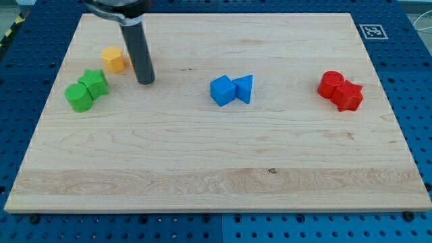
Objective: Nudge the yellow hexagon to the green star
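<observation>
The yellow hexagon (114, 59) sits near the view's top left of the table (216, 175), just up and to the view's right of the green star (95, 82), with a small gap between them. A second green block (79, 97), rounded in shape, touches the star on its lower left. My tip (146, 82) rests on the wood just to the view's right of the hexagon and a little lower, apart from it. There is no hand on this arm, only the rod, so nothing is grasped or released.

By my judgement the nudge is nearly done: the hexagon lies close to the star but does not seem to touch it. The next move calls for bringing my tip up behind the hexagon's upper right side, then a short, gentle push down and to the view's left, soft enough not to scatter the green pair

The blue pair (231, 89) and the red pair (341, 90) lie well apart and out of the way
</observation>
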